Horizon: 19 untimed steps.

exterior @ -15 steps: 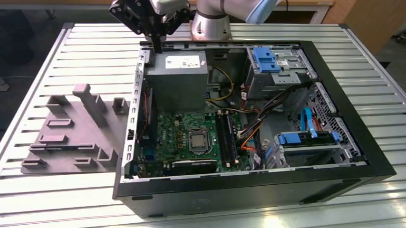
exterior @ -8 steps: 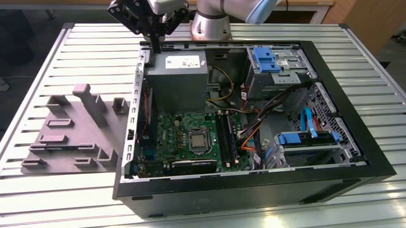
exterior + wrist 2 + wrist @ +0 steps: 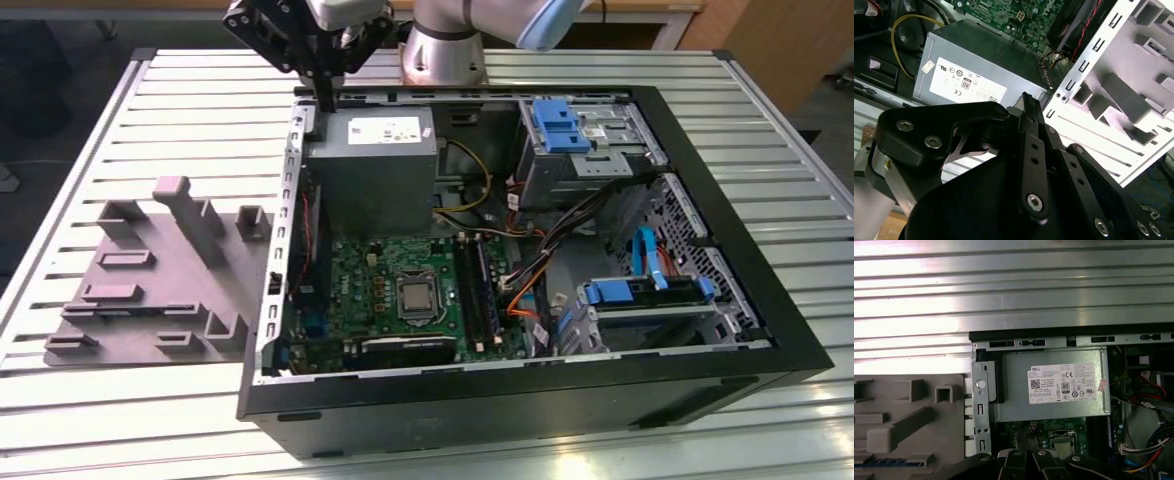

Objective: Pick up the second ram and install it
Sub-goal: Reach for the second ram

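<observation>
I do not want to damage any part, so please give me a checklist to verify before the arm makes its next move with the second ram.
1. Location of the second ram: ok, it seems; a bluish strip in the grey fixture.
2. The gripper above that ram: not ok; it hangs near the power supply.
3. The case open, motherboard exposed: ok.
4. The memory slots free: cannot tell.
5. The cables clear of those slots: cannot tell.

The table (image 3: pixel 200 100) is shiny ribbed metal, the fixture (image 3: pixel 147 290) matt grey plastic.
</observation>
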Motion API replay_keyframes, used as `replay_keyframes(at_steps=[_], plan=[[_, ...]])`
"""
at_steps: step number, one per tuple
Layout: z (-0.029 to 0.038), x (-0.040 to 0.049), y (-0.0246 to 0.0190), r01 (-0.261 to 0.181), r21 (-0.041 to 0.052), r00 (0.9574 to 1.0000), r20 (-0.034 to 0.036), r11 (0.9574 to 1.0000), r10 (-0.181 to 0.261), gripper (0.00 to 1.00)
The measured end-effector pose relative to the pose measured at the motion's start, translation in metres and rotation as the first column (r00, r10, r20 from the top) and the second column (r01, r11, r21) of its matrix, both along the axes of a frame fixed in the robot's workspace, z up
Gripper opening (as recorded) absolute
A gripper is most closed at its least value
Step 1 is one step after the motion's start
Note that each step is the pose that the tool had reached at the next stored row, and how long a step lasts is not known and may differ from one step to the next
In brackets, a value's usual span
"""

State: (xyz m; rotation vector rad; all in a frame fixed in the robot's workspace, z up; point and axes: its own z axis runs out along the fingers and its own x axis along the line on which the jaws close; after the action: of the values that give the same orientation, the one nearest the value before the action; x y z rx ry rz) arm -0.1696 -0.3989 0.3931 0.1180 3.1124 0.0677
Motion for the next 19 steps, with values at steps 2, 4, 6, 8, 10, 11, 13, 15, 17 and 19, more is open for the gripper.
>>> replay_keyframes(at_steps=[2,4,6,8,10,11,13,15,17,19], plan=[[0.0000,-0.0011,0.0000,0.000,0.0000,1.0000,0.0000,1.0000,0.000,0.11],[0.0000,-0.0022,0.0000,0.000,0.0000,1.0000,0.0000,1.0000,0.000,0.11],[0.0000,-0.0034,0.0000,0.000,0.0000,1.0000,0.0000,1.0000,0.000,0.11],[0.0000,-0.0045,0.0000,0.000,0.0000,1.0000,0.0000,1.0000,0.000,0.11],[-0.0001,-0.0056,0.0000,0.000,0.0000,1.0000,0.0000,1.0000,0.000,0.11],[-0.0001,-0.0061,0.0000,0.000,0.0000,1.0000,0.0000,1.0000,0.000,0.11],[0.0000,-0.0072,0.0000,0.000,-0.0001,1.0000,0.0000,1.0000,0.000,0.11],[-0.0001,-0.0084,0.0000,0.000,-0.0001,1.0000,0.0000,1.0000,0.000,0.11],[-0.0001,-0.0097,0.0000,0.000,0.0000,1.0000,0.0000,1.0000,0.000,0.11],[-0.0001,-0.0110,0.0000,0.000,-0.0001,1.0000,0.0000,1.0000,0.000,0.11]])
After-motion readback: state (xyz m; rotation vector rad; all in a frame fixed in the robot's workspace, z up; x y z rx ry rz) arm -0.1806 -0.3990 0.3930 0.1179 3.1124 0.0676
